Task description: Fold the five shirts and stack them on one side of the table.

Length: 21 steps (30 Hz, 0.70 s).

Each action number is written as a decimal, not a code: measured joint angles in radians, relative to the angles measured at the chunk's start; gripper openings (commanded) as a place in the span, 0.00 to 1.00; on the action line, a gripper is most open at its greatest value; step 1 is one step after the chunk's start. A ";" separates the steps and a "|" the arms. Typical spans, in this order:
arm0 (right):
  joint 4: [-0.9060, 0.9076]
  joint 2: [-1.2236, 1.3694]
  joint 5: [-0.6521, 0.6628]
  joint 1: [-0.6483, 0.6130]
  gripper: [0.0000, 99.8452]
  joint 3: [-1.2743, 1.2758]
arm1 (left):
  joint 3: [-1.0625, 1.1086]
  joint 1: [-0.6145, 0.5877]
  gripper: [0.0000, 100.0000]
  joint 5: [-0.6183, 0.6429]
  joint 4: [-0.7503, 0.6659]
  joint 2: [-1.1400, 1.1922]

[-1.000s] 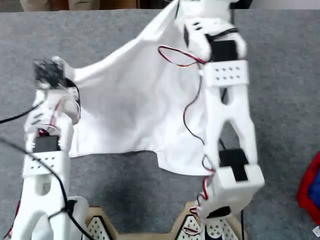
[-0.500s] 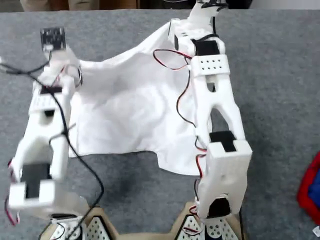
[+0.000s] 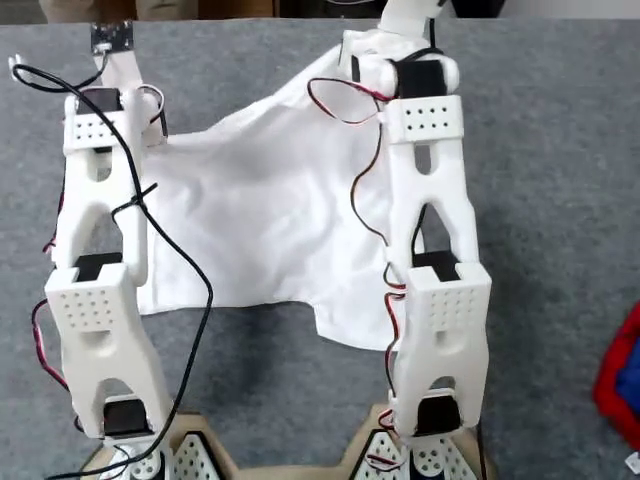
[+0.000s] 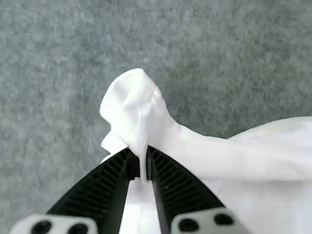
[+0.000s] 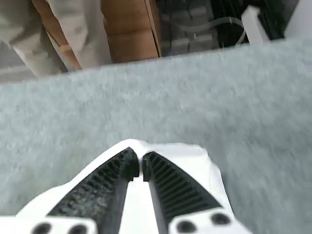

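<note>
On the grey table [image 3: 560, 200], white shirt [image 3: 260, 220], far corners pinched by left end effector [image 4: 139, 168] and right end effector [image 5: 135, 170]

White shirt [image 3: 260, 220], spread out and rumpled, two far corners bunched and raised, near hem flat

No word, number or sign can be read on the plain white shirt [image 3: 260, 220] spread across the grey worktop [image 3: 560, 150]. The blue and red object [image 3: 622, 375] at the worktop's edge carries no marking clear enough to make out.
</note>
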 measured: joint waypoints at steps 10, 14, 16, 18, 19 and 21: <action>0.440 0.002 0.000 0.000 0.00 -0.226 | -0.140 0.055 0.02 0.000 0.362 0.002; 0.540 0.000 0.000 0.006 0.00 -0.282 | -0.140 0.080 0.02 0.002 0.448 0.002; 0.549 0.000 0.000 0.020 0.00 -0.282 | -0.140 0.078 0.02 0.002 0.460 0.002; 0.549 -0.017 0.000 0.021 0.00 -0.252 | -0.126 0.074 0.02 0.003 0.465 -0.008; 0.549 -0.035 0.000 0.020 0.00 -0.221 | -0.101 0.074 0.02 0.003 0.465 -0.025; 0.549 -0.097 0.000 0.020 0.00 -0.133 | -0.041 0.077 0.02 0.002 0.465 -0.074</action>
